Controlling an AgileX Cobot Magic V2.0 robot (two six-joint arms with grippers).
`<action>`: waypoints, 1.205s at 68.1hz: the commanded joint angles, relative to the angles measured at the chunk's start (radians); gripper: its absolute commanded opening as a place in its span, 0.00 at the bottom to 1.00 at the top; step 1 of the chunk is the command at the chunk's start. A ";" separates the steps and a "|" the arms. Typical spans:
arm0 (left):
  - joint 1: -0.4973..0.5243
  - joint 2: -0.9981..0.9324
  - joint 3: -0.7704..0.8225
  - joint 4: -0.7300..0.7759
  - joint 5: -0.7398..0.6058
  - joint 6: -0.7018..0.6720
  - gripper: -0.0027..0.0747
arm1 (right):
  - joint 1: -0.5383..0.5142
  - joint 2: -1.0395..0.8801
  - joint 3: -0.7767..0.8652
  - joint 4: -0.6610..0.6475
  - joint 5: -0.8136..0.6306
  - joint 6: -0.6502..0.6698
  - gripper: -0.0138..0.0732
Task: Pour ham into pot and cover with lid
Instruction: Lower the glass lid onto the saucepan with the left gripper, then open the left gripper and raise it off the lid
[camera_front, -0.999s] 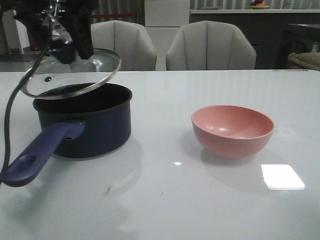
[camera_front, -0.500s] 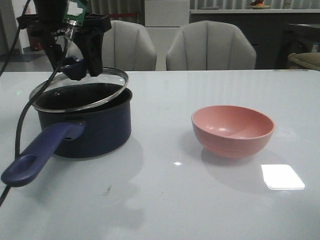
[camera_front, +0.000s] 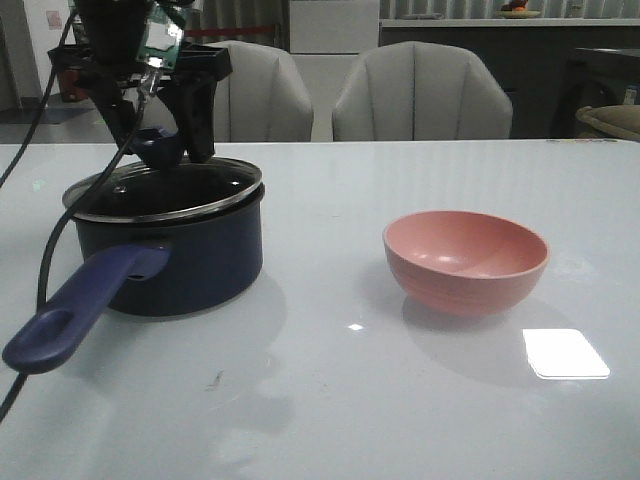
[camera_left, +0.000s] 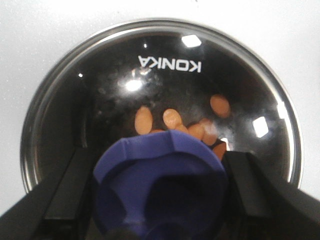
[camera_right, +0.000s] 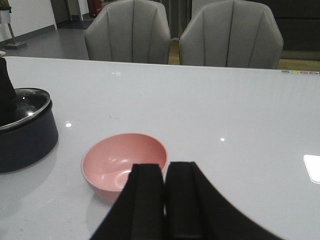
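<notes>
Left gripper (camera_front: 160, 140): jaws clamped on the blue knob (camera_left: 160, 187) | lid (camera_front: 165, 190) directly under me, seated level on the saucepan (camera_front: 175, 260), far left | ham slices (camera_left: 172, 120) inside under glass | right gripper (camera_right: 165, 197) closed empty, near pink bowl (camera_right: 124, 162) | release looks next.

The right gripper (camera_right: 165, 200) has its fingers pressed together above a pink bowl (camera_right: 124, 162); the lidded pot (camera_right: 22, 132) sits well off beside it

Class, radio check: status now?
Left gripper around lid knob, lid on pot. Ham inside. Right gripper shut, empty. Nothing obstructing.
</notes>
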 joint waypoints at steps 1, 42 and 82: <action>-0.008 -0.050 -0.030 -0.015 -0.052 -0.003 0.66 | 0.000 0.005 -0.030 -0.002 -0.089 -0.012 0.33; -0.008 -0.060 -0.125 0.014 0.055 -0.003 0.75 | 0.000 0.005 -0.030 -0.002 -0.089 -0.012 0.33; -0.010 -0.343 -0.018 -0.013 -0.046 -0.003 0.75 | 0.000 0.005 -0.030 -0.002 -0.089 -0.012 0.33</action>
